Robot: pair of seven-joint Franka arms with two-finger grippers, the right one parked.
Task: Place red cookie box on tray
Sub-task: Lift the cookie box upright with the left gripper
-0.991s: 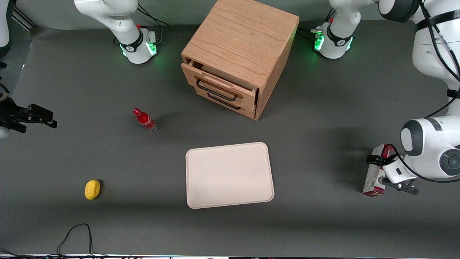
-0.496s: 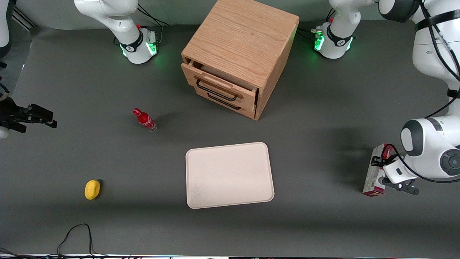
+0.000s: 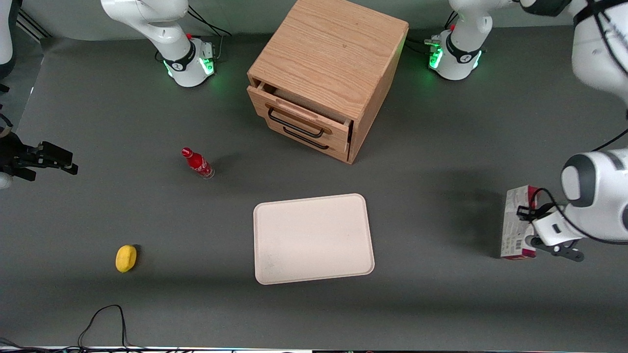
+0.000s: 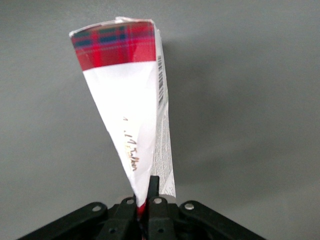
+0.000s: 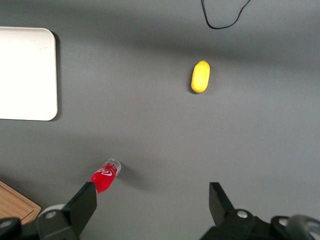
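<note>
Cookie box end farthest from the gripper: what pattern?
Red tartan plaid with dark stripes on the red cookie box, above a white panel; clearest in the left wrist view, gripper clamping it.

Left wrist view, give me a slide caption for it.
Tool shut on the red cookie box, held above bare grey table.

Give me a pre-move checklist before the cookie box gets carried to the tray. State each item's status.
1. Grip: the gripper is shut on the red cookie box, pinching one end of it. Ok.
2. Box off the table: cannot tell; the front view shows no clear gap under it.
3. Landing spot: the tray has nothing on it. Ok.
4. Path from box to tray: bare table in between. Ok.
5. Bystanders: the red bottle and the yellow object lie toward the parked arm's end, away from the path. Ok.
6. The wooden cabinet stands farther from the front camera than the tray, apart from it. Ok.
</note>
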